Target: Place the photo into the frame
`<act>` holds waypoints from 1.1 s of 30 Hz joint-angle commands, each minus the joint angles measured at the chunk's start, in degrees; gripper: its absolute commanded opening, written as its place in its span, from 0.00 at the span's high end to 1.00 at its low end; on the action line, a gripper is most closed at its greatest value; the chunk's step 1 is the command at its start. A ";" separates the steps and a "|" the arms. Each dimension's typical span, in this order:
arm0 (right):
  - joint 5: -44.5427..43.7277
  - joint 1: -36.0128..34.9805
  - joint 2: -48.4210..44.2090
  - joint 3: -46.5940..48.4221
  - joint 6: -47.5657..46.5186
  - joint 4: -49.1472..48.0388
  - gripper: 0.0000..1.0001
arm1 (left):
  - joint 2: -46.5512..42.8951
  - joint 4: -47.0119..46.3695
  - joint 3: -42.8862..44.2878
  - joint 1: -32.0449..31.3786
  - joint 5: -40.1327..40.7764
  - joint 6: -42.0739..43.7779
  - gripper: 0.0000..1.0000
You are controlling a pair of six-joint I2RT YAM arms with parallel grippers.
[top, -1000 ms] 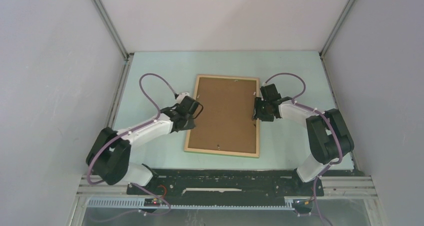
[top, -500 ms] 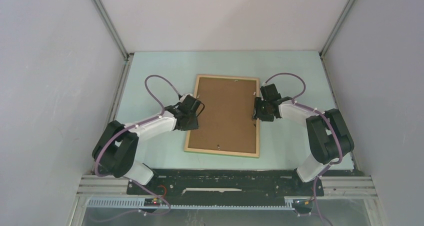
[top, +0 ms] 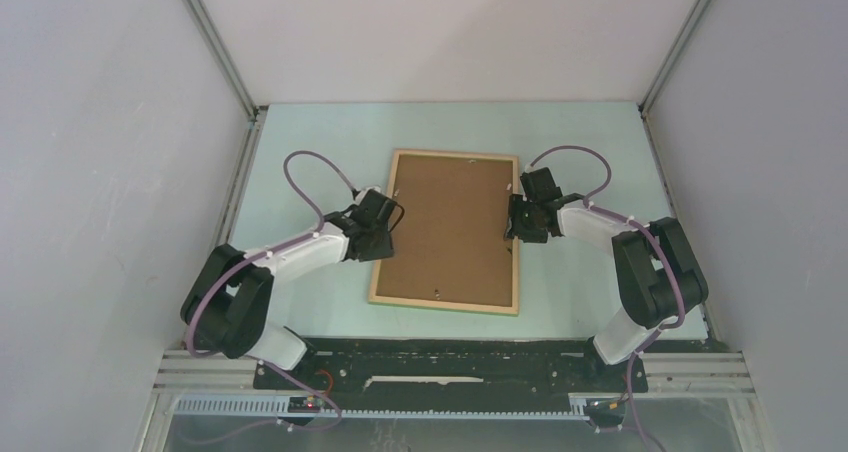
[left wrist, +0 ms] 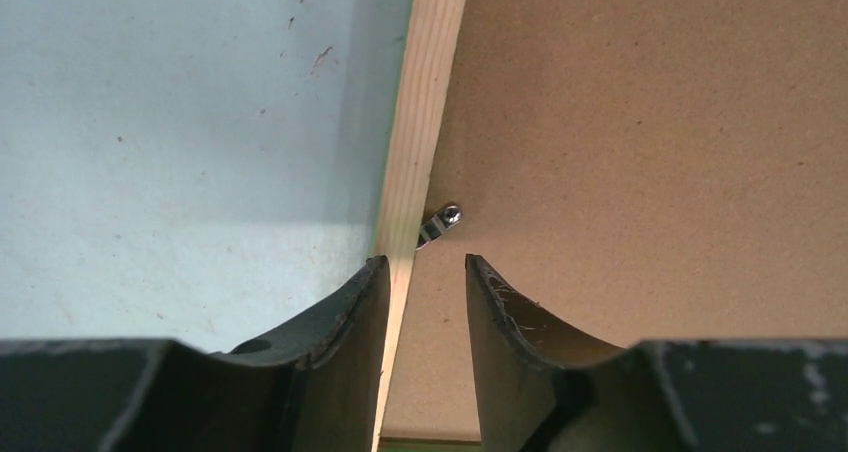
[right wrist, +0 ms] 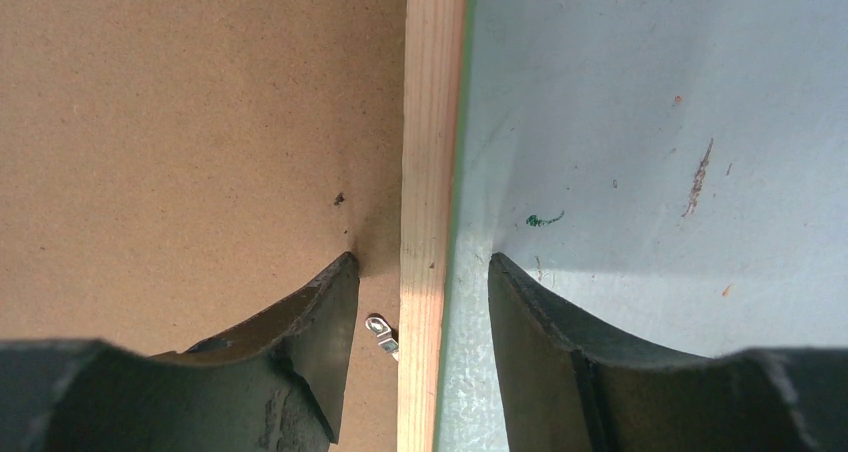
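The frame (top: 445, 303) lies flat mid-table with its light wood face up. Inside it is the photo (top: 450, 227), print side down, so only its brown board back shows. My left gripper (top: 386, 232) is open over the frame's left rail (left wrist: 428, 102). One finger is above the table and the other above the brown board (left wrist: 650, 122), just short of a small metal tab (left wrist: 441, 221). My right gripper (top: 516, 224) is open astride the right rail (right wrist: 432, 102), and a metal tab (right wrist: 381, 334) lies between its fingers.
The pale blue-green tabletop (top: 310, 152) surrounds the frame, with white enclosure walls close on the left, right and back. The arm bases and a black rail (top: 450, 357) run along the near edge.
My left gripper's jaws have opened wider and the left arm's elbow has swung slightly toward the frame. The right arm and the frame have not moved.
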State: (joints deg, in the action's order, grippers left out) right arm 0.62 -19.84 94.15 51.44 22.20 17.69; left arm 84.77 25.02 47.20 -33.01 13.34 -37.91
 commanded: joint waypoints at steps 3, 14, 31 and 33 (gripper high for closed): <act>-3.52 -0.29 1.90 0.06 -1.37 2.17 0.43 | -3.80 2.15 -2.43 0.74 2.83 1.11 0.49; -3.51 -0.35 1.96 0.06 -1.36 2.17 0.43 | 0.30 -0.67 -2.49 1.81 -0.48 1.26 0.50; -3.52 -0.34 1.99 0.06 -1.36 2.17 0.43 | 3.37 -1.74 -2.25 3.38 -0.09 1.82 0.73; -3.55 -0.31 1.93 0.07 -1.32 2.13 0.42 | 2.94 -1.98 -2.46 3.48 -0.50 2.23 0.78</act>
State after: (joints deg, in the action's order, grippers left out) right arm 0.47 -19.97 94.21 51.51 22.17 17.74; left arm 86.39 23.07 45.80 -30.65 11.11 -37.30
